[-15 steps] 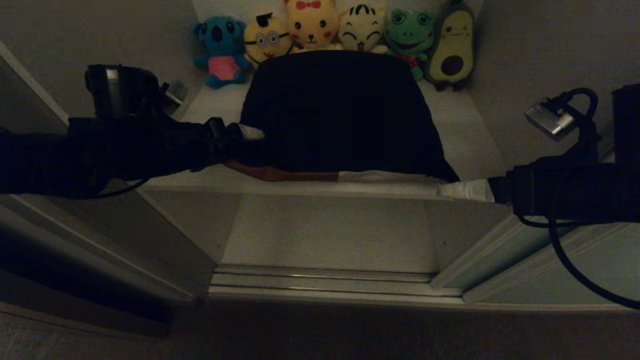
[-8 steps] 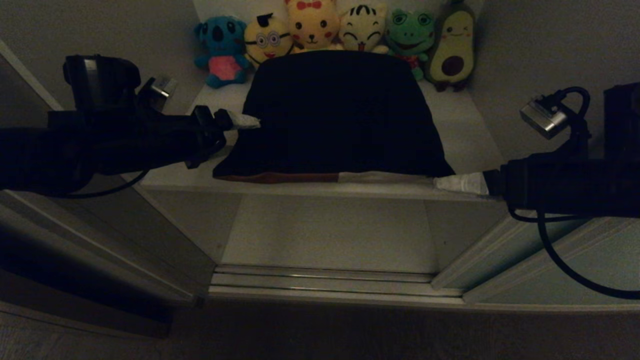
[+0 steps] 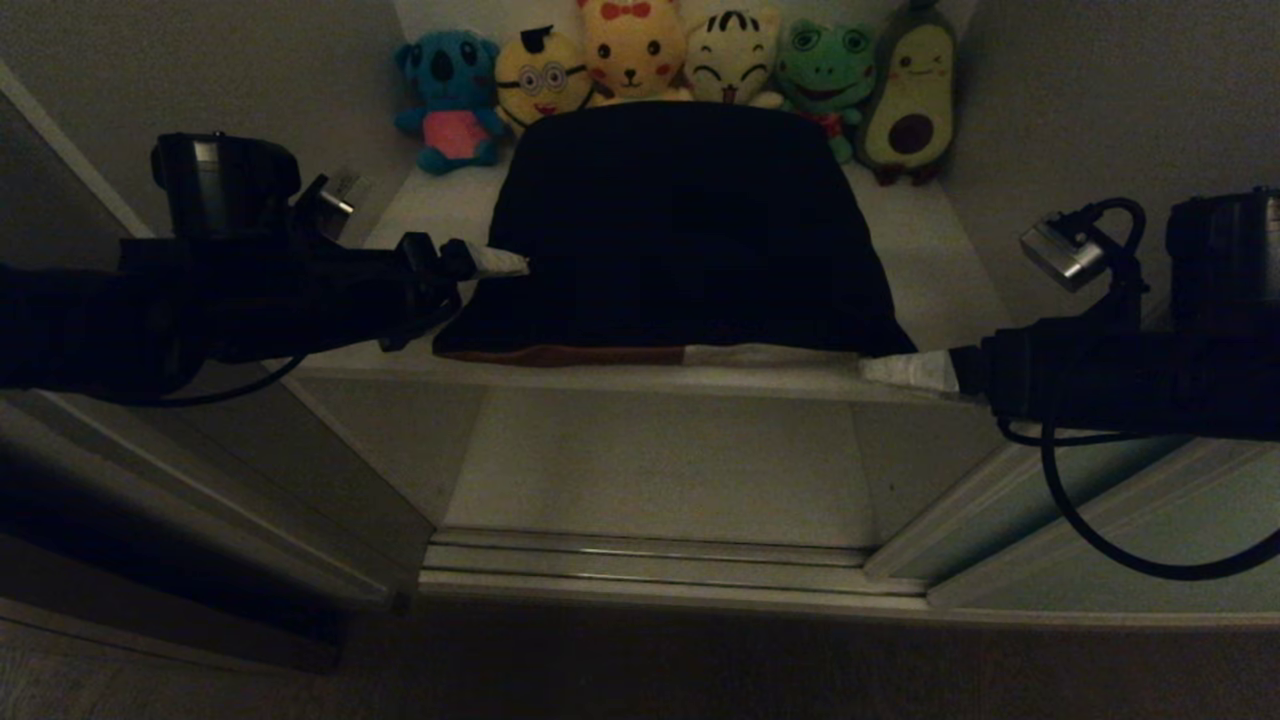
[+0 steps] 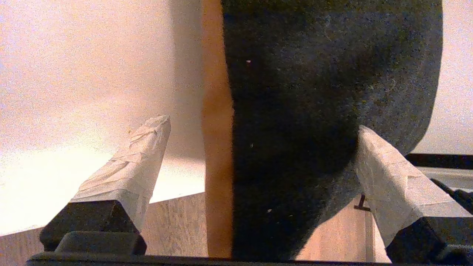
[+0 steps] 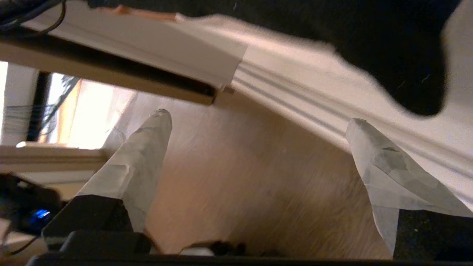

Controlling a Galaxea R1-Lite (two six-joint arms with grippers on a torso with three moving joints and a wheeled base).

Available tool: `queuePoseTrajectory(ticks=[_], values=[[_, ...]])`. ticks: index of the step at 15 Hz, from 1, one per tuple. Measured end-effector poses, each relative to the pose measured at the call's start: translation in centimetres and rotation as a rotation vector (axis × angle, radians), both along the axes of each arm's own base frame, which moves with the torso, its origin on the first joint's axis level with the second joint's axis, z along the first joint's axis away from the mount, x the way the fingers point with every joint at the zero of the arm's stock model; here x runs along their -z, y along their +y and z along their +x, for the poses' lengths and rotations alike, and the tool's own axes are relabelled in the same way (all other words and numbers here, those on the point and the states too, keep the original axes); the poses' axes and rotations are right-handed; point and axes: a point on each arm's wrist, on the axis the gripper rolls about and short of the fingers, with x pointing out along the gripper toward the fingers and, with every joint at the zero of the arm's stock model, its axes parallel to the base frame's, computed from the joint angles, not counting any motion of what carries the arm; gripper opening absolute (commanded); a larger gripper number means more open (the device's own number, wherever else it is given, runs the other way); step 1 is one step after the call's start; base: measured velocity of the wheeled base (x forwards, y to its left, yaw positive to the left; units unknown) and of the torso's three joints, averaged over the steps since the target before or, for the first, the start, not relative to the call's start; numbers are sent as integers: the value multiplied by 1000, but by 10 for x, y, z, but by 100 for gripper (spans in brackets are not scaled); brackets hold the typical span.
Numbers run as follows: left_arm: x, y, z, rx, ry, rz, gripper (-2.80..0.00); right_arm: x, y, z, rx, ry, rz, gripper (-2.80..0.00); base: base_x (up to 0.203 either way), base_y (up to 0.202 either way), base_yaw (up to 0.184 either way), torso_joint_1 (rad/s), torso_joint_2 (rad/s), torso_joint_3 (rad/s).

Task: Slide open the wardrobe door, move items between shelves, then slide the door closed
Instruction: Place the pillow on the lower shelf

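Note:
The items lie stacked on the upper of the shelves (image 3: 940, 270): a black garment (image 3: 680, 230) on top, with a rust-brown edge (image 3: 570, 354) and a pale grey-white edge (image 3: 770, 354) showing beneath at the front. My left gripper (image 3: 495, 262) is open at the stack's left side. In the left wrist view the left gripper (image 4: 262, 129) straddles the black garment (image 4: 317, 92) and the rust-brown one (image 4: 216, 147) without closing on them. My right gripper (image 3: 910, 370) is open and empty by the stack's front right corner. The sliding wardrobe door (image 3: 1130, 560) stands pushed to the right.
A row of plush toys (image 3: 680, 60) lines the back of the upper shelf. The lower shelf (image 3: 660, 460) lies below, with the floor track (image 3: 650, 560) in front. A dark side panel (image 3: 200, 480) borders the opening on the left.
The stack's left front corner has settled flat onto the shelf. The left arm lifted a little and came back to the stack's side; the right gripper edged left toward the front right corner.

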Motion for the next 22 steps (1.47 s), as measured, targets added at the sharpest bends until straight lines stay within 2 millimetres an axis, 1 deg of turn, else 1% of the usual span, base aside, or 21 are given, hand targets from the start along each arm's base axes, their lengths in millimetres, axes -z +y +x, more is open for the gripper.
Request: queuePoseTrajectory(ticks=[3, 5, 7, 10, 13, 16, 18, 22], values=[[2, -6, 1, -8, 2, 8, 0, 2, -2, 0, 42, -25, -9, 0, 0, 0, 0, 0, 0, 0], [4, -6, 2, -33, 6, 14, 0, 2, 5, 0, 110, -29, -38, 0, 0, 0, 0, 0, 0, 0], [5, -7, 2, -34, 9, 18, 0, 2, 22, -3, 165, -33, -68, 0, 0, 0, 0, 0, 0, 0], [6, -6, -3, -36, 15, 20, 0, -2, 54, -19, 222, -29, -66, 0, 0, 0, 0, 0, 0, 0], [8, -5, -13, -38, 24, 24, 0, -6, 74, -30, 268, -33, -55, 0, 0, 0, 0, 0, 0, 0], [9, -3, -17, -65, 19, 44, 0, -9, 80, -26, 308, -45, -58, 0, 0, 0, 0, 0, 0, 0], [8, -3, -16, -71, 16, 45, 0, -5, 82, -19, 394, -45, -86, 0, 0, 0, 0, 0, 0, 0], [2, -3, -14, -73, -4, 40, 0, 1, 85, -9, 482, -39, -121, 0, 0, 0, 0, 0, 0, 0]])
